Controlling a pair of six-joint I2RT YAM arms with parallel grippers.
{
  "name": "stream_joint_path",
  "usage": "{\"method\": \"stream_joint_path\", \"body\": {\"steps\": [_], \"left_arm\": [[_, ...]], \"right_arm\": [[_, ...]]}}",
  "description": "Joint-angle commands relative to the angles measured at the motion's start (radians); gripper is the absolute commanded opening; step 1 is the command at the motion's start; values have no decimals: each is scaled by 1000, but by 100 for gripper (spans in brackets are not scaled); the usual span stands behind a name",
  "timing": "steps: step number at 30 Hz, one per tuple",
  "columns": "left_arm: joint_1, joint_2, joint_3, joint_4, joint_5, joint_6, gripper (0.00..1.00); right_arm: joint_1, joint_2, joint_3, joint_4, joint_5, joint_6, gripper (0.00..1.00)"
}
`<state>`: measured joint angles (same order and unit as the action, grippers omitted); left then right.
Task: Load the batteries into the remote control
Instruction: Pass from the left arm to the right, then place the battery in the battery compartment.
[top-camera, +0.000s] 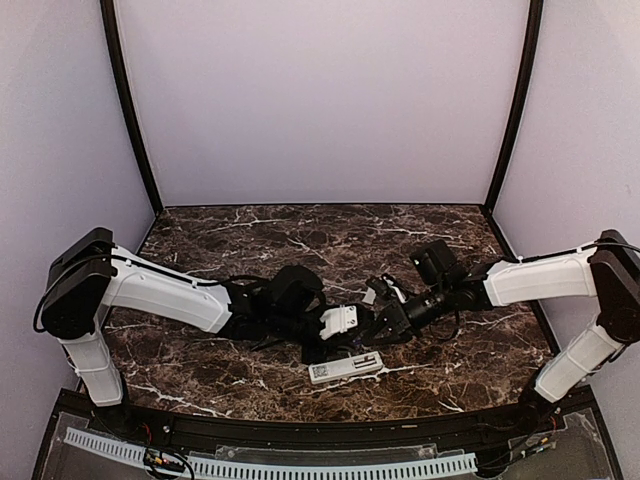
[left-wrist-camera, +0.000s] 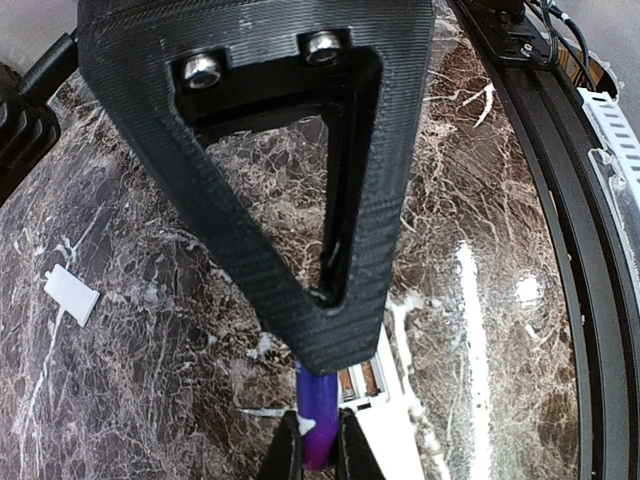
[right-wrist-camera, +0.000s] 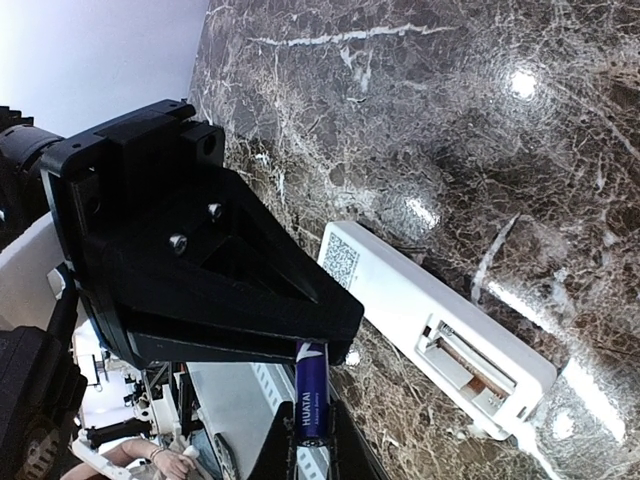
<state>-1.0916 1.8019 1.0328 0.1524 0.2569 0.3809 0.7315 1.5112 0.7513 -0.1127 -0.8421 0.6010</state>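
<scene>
remote control (top-camera: 345, 368) lengthwise left-right (back up)

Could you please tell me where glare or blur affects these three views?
Top external: even, soft light, sharp, only faint sheen on the table. Left wrist: bright reflected streaks on the marble right of the remote control; the right gripper, very close, blocks much of the frame. Right wrist: round glare spots on the marble, yet the battery label reads clearly.

Robot lab cell: plain walls (top-camera: 320, 100), marble tabletop (top-camera: 300, 235).
</scene>
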Motion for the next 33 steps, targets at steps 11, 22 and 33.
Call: {"method": "stream_joint_path", "body": {"steps": [11, 22, 33], "left_arm": [[-4, -36, -20, -212, 19, 15, 66], [-6, 30, -1, -236, 26, -2, 72], [-17, 76, -2, -234, -28, -18, 65]], "right_arm": [[-32, 62, 17, -107, 42, -31, 0], [-53, 90, 33, -181, 106, -48, 0], [-51, 141, 29, -160, 91, -58, 0]]}}
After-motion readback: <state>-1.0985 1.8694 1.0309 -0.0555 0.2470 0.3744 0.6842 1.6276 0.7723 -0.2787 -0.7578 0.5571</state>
